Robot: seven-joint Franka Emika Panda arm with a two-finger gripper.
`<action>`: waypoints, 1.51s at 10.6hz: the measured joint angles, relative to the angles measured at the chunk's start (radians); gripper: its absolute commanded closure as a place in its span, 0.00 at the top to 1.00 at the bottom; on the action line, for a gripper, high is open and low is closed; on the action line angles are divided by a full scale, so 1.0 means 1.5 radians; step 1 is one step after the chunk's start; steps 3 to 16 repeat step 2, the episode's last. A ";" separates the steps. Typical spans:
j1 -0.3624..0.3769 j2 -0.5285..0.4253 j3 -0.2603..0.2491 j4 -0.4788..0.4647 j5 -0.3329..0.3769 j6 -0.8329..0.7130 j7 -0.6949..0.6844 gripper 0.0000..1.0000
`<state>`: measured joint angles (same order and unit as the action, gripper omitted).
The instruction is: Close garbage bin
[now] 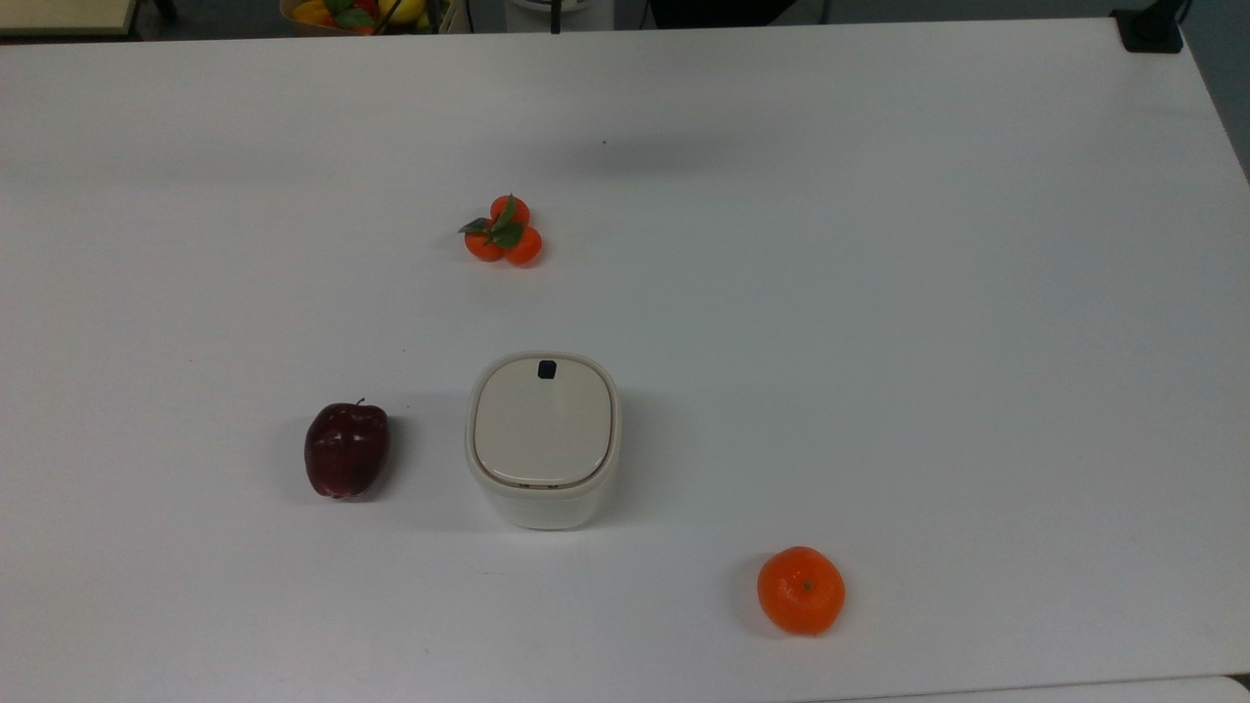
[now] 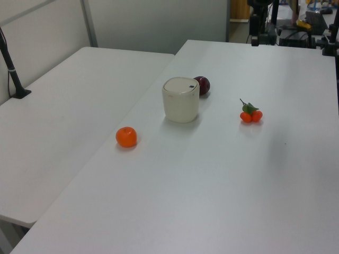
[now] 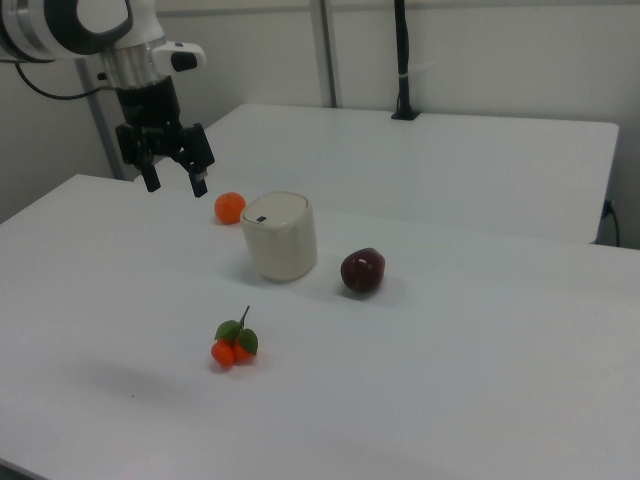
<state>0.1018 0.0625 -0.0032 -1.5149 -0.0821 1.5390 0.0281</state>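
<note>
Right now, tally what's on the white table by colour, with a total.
Orange: 2, the single orange and the small orange cluster with green leaves
Dark red: 1, the apple
Cream: 1, the garbage bin, lid flat and shut
Total: 4

Robotics lab, plain white tables (image 2: 222,174), robot arm (image 3: 90,25), bare walls, camera pole (image 3: 401,60)
</note>
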 measured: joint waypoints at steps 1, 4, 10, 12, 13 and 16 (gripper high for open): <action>0.000 -0.001 0.000 0.000 0.000 0.000 0.000 1.00; 0.000 -0.001 0.000 0.000 0.000 0.001 0.000 1.00; 0.000 -0.001 0.000 0.000 0.000 0.001 0.000 1.00; 0.000 -0.001 0.000 0.000 0.000 0.001 0.000 1.00; 0.000 -0.001 0.000 0.000 0.000 0.001 0.000 1.00; 0.000 -0.001 0.000 0.000 0.000 0.001 0.000 1.00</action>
